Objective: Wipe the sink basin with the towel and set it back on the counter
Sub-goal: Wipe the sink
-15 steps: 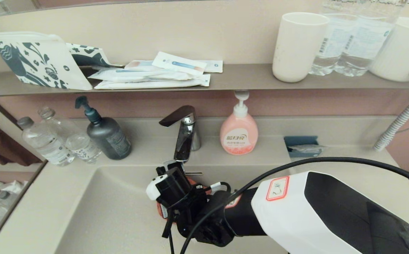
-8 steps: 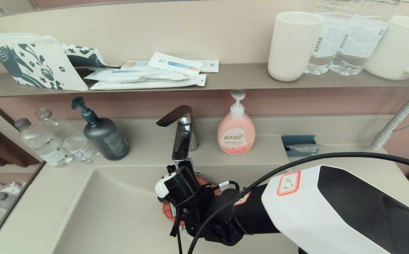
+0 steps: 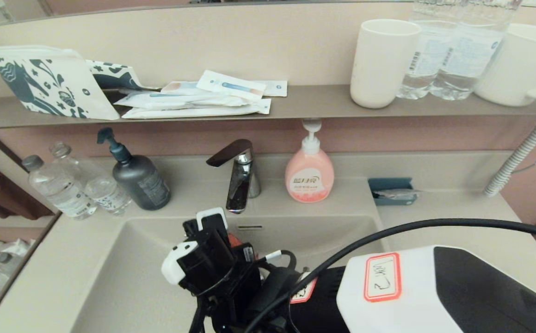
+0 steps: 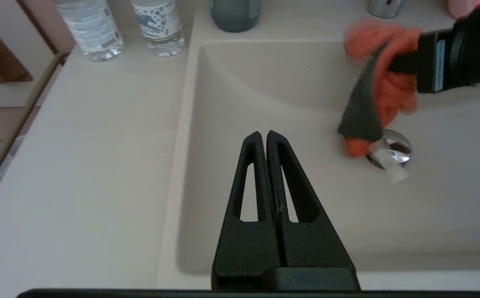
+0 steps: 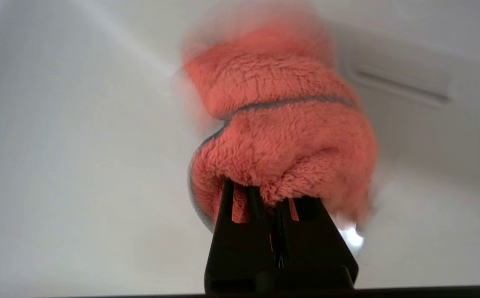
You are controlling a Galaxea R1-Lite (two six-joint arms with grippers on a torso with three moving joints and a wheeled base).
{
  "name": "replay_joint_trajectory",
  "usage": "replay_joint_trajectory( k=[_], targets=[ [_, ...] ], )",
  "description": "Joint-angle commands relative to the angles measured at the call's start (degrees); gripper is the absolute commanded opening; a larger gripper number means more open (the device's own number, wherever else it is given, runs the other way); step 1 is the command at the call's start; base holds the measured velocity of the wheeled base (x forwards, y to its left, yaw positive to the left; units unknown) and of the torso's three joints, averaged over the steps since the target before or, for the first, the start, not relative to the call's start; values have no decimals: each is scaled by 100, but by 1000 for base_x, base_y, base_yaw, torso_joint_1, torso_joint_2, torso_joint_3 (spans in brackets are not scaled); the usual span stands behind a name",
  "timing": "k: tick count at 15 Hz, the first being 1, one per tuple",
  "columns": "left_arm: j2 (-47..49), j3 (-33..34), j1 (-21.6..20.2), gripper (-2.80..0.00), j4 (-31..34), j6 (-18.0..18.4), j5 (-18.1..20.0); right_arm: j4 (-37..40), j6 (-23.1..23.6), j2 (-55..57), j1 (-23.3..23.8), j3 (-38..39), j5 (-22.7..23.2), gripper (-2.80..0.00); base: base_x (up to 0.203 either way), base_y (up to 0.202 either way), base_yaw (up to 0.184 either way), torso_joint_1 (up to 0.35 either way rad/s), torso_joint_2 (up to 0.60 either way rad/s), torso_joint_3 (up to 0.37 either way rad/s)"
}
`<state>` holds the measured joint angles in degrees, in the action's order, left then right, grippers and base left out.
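Note:
The orange-coral towel [image 5: 281, 136] is bunched up, and my right gripper [image 5: 264, 194] is shut on it low inside the beige sink basin [image 3: 147, 259]. In the left wrist view the towel [image 4: 389, 82] hangs over the chrome drain plug [image 4: 393, 151], its lower end touching it. The head view shows only a sliver of towel [image 3: 234, 239] behind my right wrist, below the overflow slot [image 3: 249, 227]. My left gripper [image 4: 263, 134] is shut on nothing, above the basin's front left rim. The counter [image 4: 99, 145] spreads out on both sides of the basin.
Behind the basin stand a chrome tap [image 3: 237, 178], a pink soap bottle [image 3: 311, 173], a dark pump bottle [image 3: 138, 178] and two water bottles [image 3: 71, 185]. A blue tray [image 3: 393, 190] sits at the back right. A grey-brown shelf [image 3: 314, 104] overhead holds cups and packets.
My right gripper has swept the towel to the left. In between it had gone slightly right.

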<state>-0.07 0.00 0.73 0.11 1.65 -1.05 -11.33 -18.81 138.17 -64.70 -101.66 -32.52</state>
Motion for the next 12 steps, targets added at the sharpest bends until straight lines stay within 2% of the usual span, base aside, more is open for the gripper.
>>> replay_joint_trajectory(
  k=[1,12],
  targets=[
    [7,0,-3,-280,-2,2,-1,152,1,237,-78,-30,26,-280,0,0,0,0,0,0],
    [7,0,-3,-280,-2,2,-1,174,6,246,-131,-15,0,-280,0,0,0,0,0,0]
  ],
)
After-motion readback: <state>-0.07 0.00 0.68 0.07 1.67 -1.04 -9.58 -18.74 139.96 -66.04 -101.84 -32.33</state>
